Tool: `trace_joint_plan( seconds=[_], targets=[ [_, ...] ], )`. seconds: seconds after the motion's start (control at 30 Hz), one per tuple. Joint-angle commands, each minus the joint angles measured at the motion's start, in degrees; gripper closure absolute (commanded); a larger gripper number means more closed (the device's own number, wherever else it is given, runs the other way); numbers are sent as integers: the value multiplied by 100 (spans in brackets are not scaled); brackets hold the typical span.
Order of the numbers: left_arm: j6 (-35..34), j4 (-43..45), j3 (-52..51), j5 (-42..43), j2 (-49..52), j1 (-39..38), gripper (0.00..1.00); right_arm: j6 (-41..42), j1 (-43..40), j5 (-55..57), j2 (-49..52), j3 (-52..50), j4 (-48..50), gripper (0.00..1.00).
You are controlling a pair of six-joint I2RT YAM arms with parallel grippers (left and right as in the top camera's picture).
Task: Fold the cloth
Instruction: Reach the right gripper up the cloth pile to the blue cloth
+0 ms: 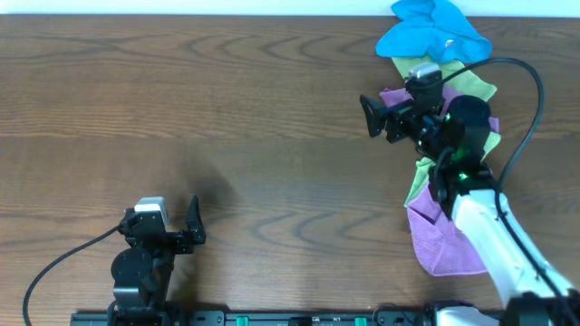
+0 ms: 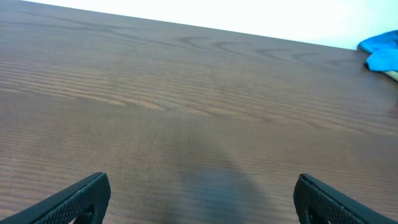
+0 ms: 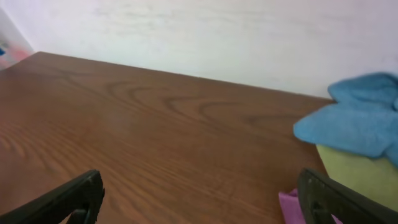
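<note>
The sky-blue cloth [image 1: 433,34] lies crumpled at the table's far right edge, on top of the pile of other cloths. It also shows in the right wrist view [image 3: 357,121] and at the far right of the left wrist view [image 2: 380,51]. My right gripper [image 1: 373,116] is open and empty, raised over the table just left of the pile and below the blue cloth. My left gripper [image 1: 194,225] is open and empty near the front left, far from the cloth.
Lime-green cloths [image 1: 471,86] and purple cloths [image 1: 439,237] lie in a strip along the right side, partly under my right arm. A green cloth [image 3: 357,174] and a purple corner [image 3: 291,206] show in the right wrist view. A white wall [image 3: 217,31] stands behind the table.
</note>
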Motion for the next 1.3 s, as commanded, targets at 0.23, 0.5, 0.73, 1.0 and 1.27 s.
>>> trace_joint_plan(
  seconds=[0.23,0.5,0.73,1.0,1.27],
  targets=[
    [37,-28,-125,13,-33,35,5,737,-754,389,1698,1797,-1084,1],
    [37,-28,-125,13,-33,35,5,734,-984,822,2949,3084,-1134,6],
    [37,-28,-125,15,-33,35,5,872,-981,1060,4317,4603,-1467,7],
    [37,-28,-125,13,-33,35,5,890,-1091,1703,5549,6039,-2035,7],
    [37,-28,-125,13,-33,35,4,951,-1274,2070,5862,6151,-1816,8]
  ],
)
